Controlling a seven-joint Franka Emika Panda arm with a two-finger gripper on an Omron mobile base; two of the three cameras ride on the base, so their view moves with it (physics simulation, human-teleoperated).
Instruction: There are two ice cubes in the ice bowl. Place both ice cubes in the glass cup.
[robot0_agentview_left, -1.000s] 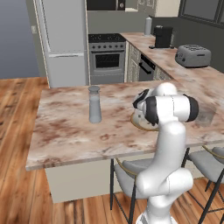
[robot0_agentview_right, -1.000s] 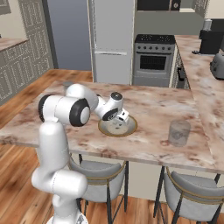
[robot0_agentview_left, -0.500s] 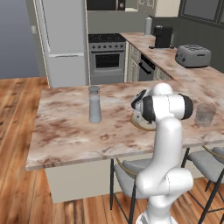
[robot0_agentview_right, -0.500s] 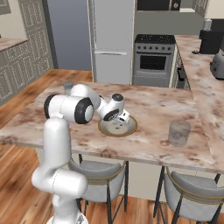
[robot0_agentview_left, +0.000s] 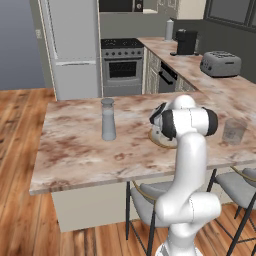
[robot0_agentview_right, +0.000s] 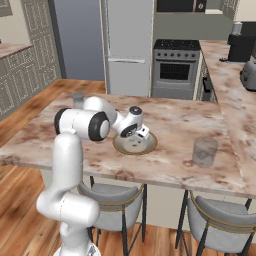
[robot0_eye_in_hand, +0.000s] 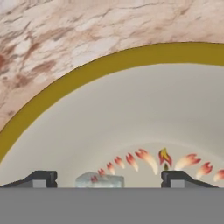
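The pincer is seen low inside the ice bowl, its two dark fingertips spread well apart with a clear gap between them. Right in that gap, nearer one tip than the other, a pale translucent ice cube is seen on the bowl's floor; no contact with either tip can be made out, and nothing is gripped. A second cube cannot be made out in any of the views.

Just ahead of the tips, a ring of red and yellow flame-like marks is painted on the bowl's pale inside. Beyond that the inner wall rises to the golden-brown rim, and past the rim the marbled counter is seen.

From the right base view, the hand is seen bent down over the bowl, which sits on the counter directly under it. Off to one side of the pincer, well apart from the bowl on the same counter, the glass cup stands upright. On the other side of the arm, also well apart, a grey shaker-like bottle stands upright.

Farthest beyond the pincer, a toaster, a dark coffee machine, an oven and a fridge are seen along the back.
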